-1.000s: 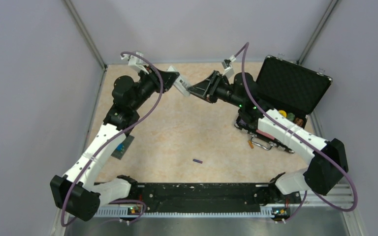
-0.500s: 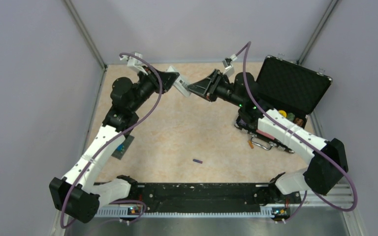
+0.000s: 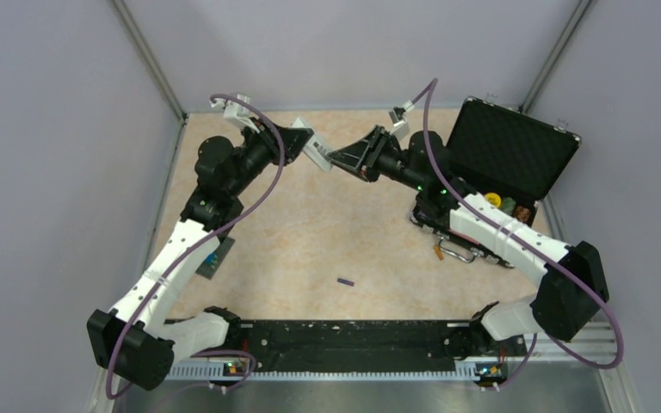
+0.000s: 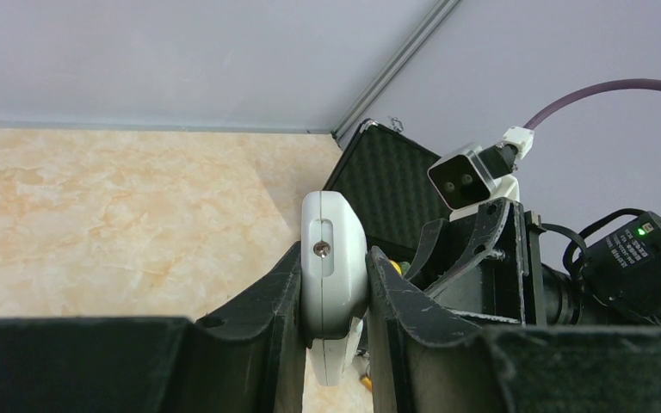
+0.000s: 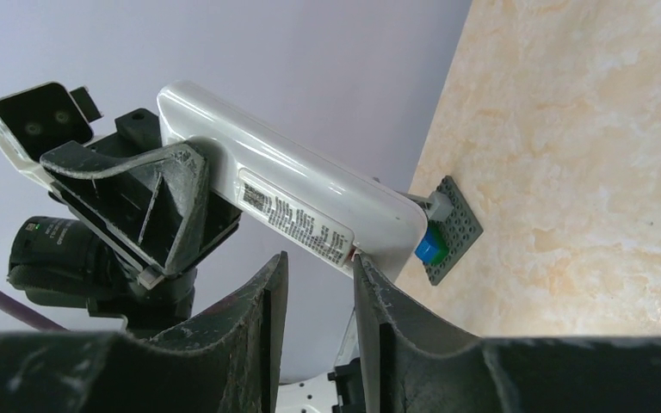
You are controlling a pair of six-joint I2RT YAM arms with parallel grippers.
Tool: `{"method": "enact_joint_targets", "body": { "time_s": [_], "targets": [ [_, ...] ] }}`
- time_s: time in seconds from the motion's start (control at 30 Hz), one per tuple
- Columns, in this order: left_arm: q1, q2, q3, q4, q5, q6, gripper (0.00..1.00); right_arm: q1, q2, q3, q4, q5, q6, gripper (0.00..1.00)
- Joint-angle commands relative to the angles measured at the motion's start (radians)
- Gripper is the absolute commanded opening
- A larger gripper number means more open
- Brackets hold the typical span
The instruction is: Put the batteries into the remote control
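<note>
My left gripper (image 3: 304,141) is shut on the slim white remote control (image 3: 317,152) and holds it in the air over the table's back. In the left wrist view the remote (image 4: 333,258) is clamped edge-on between the fingers of the left gripper (image 4: 333,251). My right gripper (image 3: 337,157) meets the remote's free end. In the right wrist view the right gripper (image 5: 320,258) is open, and its right fingertip touches the labelled back of the remote (image 5: 293,194). One dark purple battery (image 3: 345,281) lies on the table near the front. An orange battery lies by the case's handle.
An open black case (image 3: 508,155) with small coloured items stands at the right. A dark grey studded plate with a blue block (image 3: 213,256) lies at the left by the left arm; it also shows in the right wrist view (image 5: 447,231). Walls close the back and sides.
Almost nothing. Both grippers stay at the remote.
</note>
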Motion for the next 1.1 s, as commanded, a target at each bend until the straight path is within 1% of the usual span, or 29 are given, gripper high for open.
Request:
{"method": "enact_joint_targets", "body": {
  "time_s": [0.0,0.37,0.5,0.73,1.07],
  "targets": [
    [0.002,-0.031,-0.006,0.067,-0.008,0.009,0.00,-0.005,-0.028,-0.015,0.035,0.015,0.008,0.34],
    [0.002,-0.023,-0.005,0.099,0.054,-0.004,0.00,-0.005,-0.005,-0.029,0.070,0.023,0.032,0.35],
    [0.002,-0.036,-0.029,0.157,0.076,-0.013,0.00,-0.005,-0.002,-0.042,0.080,0.027,0.069,0.35],
    [0.002,-0.055,-0.072,0.249,0.076,-0.029,0.00,-0.004,0.001,-0.068,0.102,0.042,0.124,0.35],
    [0.001,-0.081,-0.115,0.335,0.075,-0.066,0.00,-0.005,0.020,-0.087,0.172,0.060,0.171,0.34]
  ]
}}
